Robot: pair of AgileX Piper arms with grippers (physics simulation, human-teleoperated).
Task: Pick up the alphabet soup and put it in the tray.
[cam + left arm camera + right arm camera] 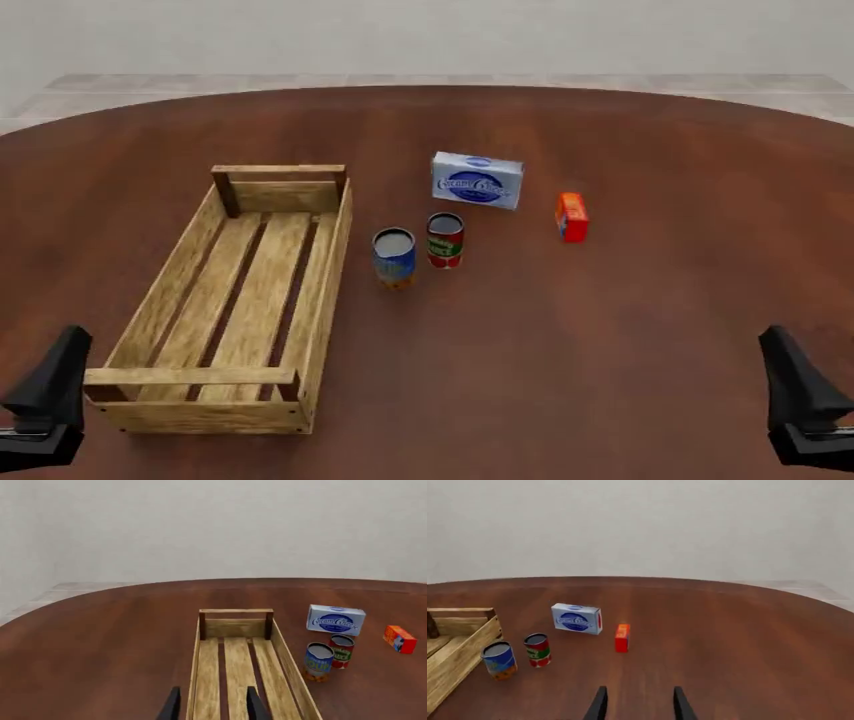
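Two cans stand upright side by side on the brown table (641, 330): the alphabet soup (394, 257), blue-labelled with an orange-yellow band low down, and a red-and-green can (445, 239) just to its right and a little farther back. The alphabet soup sits just beside the right long wall of the tray (171, 283) — outside it, on the bare wood of the table. Beyond the cans lies a white and blue cream cheese box (477, 180), and to the right of that a small orange-red box (571, 216). Both arms hang back at the near edge, well apart from the cans: the left pincer (210, 706) is spread and grasping nothing, its fingers over the tray's near end — the right pincer (637, 705) likewise released, over bare table.
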